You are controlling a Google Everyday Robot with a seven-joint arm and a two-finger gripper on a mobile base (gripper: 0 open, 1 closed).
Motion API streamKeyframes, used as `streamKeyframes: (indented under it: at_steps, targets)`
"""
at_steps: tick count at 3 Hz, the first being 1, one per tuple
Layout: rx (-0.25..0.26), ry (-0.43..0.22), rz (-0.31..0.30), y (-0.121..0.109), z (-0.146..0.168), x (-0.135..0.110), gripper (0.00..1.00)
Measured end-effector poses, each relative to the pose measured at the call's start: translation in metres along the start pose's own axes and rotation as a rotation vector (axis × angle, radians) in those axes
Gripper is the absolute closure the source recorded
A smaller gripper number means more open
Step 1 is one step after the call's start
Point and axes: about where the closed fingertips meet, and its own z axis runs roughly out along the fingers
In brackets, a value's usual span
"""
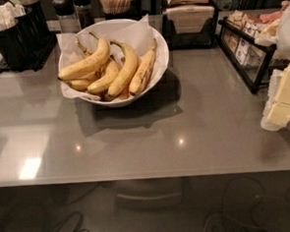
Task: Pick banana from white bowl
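Note:
The white bowl [157, 36], wide, shallow and lined with crumpled white paper, stands at the back left of the grey counter. Several bananas lie in it. The banana [85, 65] is the largest: long, strongly curved, bright yellow, lying on top at the bowl's left side. Another long yellow banana [125, 70] and a brown-streaked one [143, 71] lie to its right, with shorter ones [103, 81] beneath. My gripper [282, 102], white with pale yellow pads, hangs at the right edge of the view, far to the right of the bowl and holding nothing that I can see.
Black cutlery containers [12, 40] stand at the back left, with shakers [67, 14] behind the bowl. A napkin dispenser [188, 21] stands at the back middle and a black rack of packets [247, 50] at the back right. The counter's front edge [148, 177] runs across the lower view.

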Motion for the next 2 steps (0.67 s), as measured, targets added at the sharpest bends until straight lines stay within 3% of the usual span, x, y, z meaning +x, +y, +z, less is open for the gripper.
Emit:
streamKeyframes:
  at_steps: [1, 2]
  targets:
    - [0.0, 0.0, 0.0, 0.0, 0.0, 0.0, 0.0]
    - [-0.009, -0.059, -0.051, -0.006, 0.002, -0.021, 0.0]
